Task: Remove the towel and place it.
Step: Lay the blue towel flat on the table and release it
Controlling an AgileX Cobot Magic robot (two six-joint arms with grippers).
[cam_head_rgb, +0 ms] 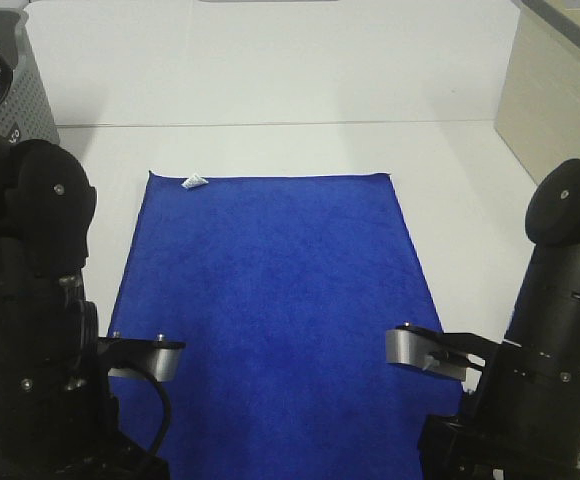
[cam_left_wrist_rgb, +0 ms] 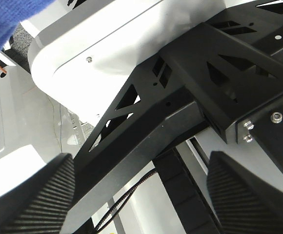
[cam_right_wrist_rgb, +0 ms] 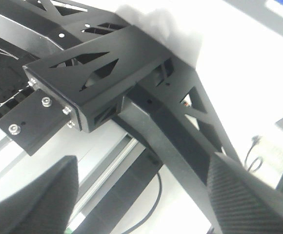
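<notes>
The royal-blue towel [cam_head_rgb: 270, 310] lies spread flat on the white table, with its pale tag [cam_head_rgb: 193, 182] at the far left corner. A corner of it shows in the left wrist view [cam_left_wrist_rgb: 10, 19]. Both arms are drawn back at the near edge of the table, left arm [cam_head_rgb: 30, 300] and right arm [cam_head_rgb: 560, 330]. The left gripper [cam_left_wrist_rgb: 139, 204] is open and empty, and points at the robot's black frame. The right gripper [cam_right_wrist_rgb: 141, 200] is open and empty over the same kind of frame. Neither gripper touches the towel.
A grey perforated basket [cam_head_rgb: 15, 95] stands at the far left corner of the table. A pale wooden panel [cam_head_rgb: 550, 100] stands along the right side. White table surface [cam_head_rgb: 290, 150] lies beyond the towel.
</notes>
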